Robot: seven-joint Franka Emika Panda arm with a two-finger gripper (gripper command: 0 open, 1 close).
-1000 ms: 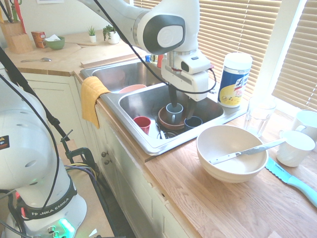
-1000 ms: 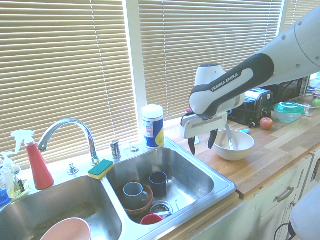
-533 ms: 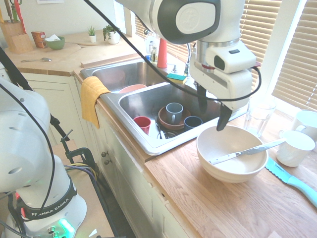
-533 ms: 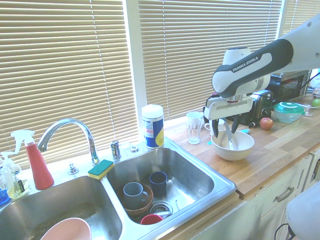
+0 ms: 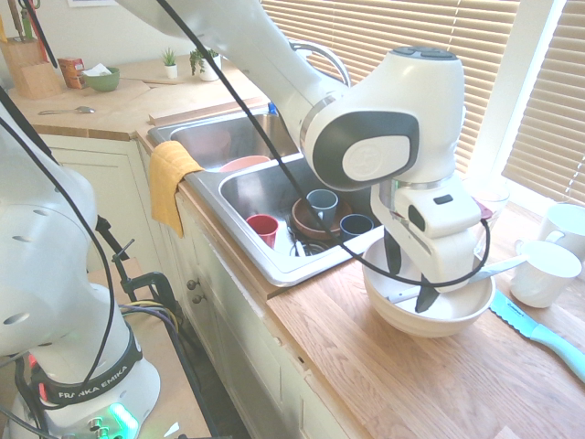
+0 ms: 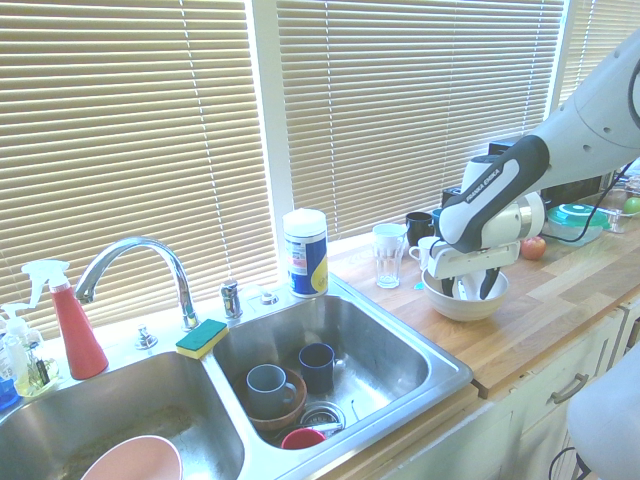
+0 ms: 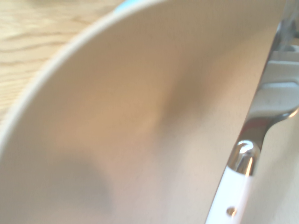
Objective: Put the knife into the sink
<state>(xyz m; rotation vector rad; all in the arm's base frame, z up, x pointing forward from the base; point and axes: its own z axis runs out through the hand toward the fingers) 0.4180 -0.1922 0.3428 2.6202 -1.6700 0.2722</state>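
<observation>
The knife [image 5: 500, 268] is slim and silver with a white handle. It lies across the cream bowl [image 5: 402, 318] on the wooden counter, one end sticking out over the rim toward a white mug. My gripper [image 5: 409, 277] is down inside the bowl, open, one finger on each side of the knife and nothing gripped. From the other side the gripper [image 6: 469, 288] also sits low in the bowl [image 6: 463, 309]. Up close, the wrist view shows the bowl's inner wall [image 7: 131, 116] and the shiny knife [image 7: 259, 122]. The steel sink [image 5: 263, 187] lies left of the bowl; its right basin [image 6: 390, 350] holds dishes.
In the basin stand a red cup [image 5: 262, 227], a grey mug in a brown bowl [image 5: 321, 207] and a dark mug [image 5: 355, 225]. A teal-handled knife [image 5: 541, 332] and white mugs [image 5: 544, 273] lie beside the bowl. A glass [image 6: 386, 255] and a wipes canister [image 6: 305, 252] stand behind.
The arm swung from over the sink basin to the cream bowl and came down into it. The fingers stayed open, and the knife has not moved.
</observation>
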